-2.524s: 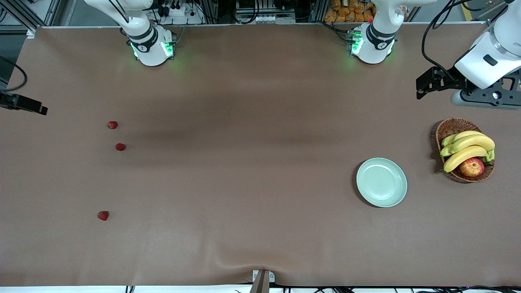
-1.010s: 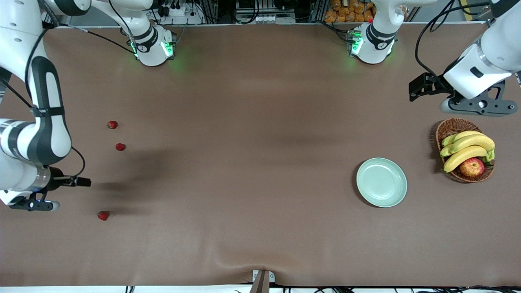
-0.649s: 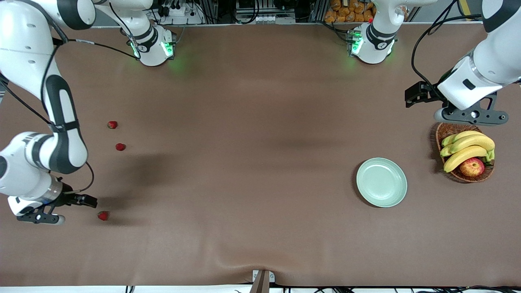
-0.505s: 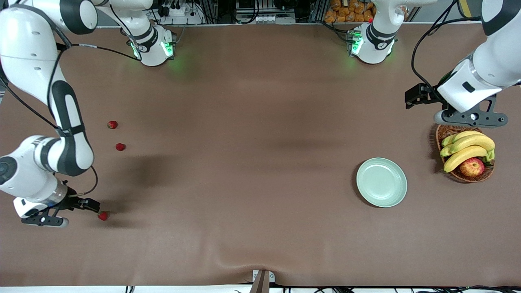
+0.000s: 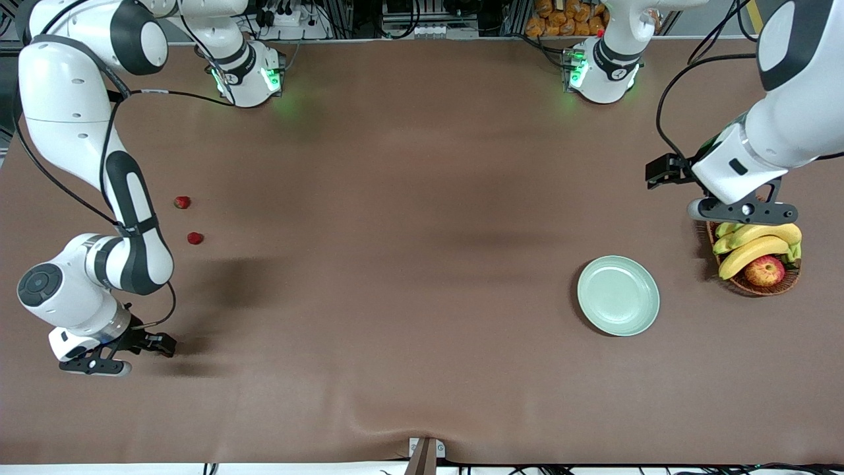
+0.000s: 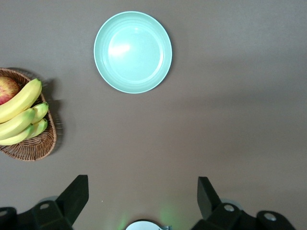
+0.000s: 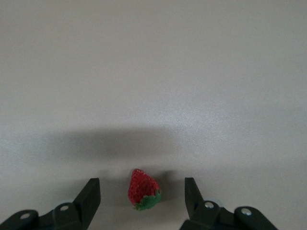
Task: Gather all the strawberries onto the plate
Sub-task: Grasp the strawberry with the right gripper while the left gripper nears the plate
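Strawberry (image 7: pixel 143 189) lies on tabletop (image 5: pixel 395 264) between spread, non-touching fingers of right gripper (image 7: pixel 142 199). Left gripper (image 6: pixel 142 197) wide open, empty, at 2 o'clock from plate (image 5: pixel 618 295).

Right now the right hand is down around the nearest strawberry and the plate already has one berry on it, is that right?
Not quite: the plate is bare, as the left wrist view shows. The right hand is indeed down around the nearest strawberry, its fingers apart and not yet touching it.
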Controlling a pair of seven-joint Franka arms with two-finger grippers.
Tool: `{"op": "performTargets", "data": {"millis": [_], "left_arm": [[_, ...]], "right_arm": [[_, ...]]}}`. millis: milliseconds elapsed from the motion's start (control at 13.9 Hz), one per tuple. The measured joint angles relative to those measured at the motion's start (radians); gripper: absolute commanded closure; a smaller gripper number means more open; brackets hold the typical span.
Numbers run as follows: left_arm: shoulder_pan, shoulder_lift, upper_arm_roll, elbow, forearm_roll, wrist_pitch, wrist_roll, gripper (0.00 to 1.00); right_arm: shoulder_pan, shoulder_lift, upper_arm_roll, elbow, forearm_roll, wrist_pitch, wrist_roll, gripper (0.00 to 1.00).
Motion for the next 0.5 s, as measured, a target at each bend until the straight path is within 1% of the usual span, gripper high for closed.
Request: {"op": "performTargets", "data": {"millis": [216, 361, 505], "left_arm": [[0.001, 0.017, 0.001, -0.023, 0.000, 0.050, 0.000, 0.00], [0.001, 0.041, 0.001, -0.025, 0.000, 0.070, 0.000, 0.00], [0.001, 0.061, 0.001, -0.025, 0.000, 0.078, 0.000, 0.00]], "right_arm": [[0.000, 0.015, 0.000, 0.000, 0.018, 0.014, 0.000, 0.25], [0.001, 0.033, 0.003, 0.000, 0.029, 0.046, 0.000, 0.41], [0.003, 0.048, 0.004, 0.000, 0.031, 0.059, 0.000, 0.60]]}}
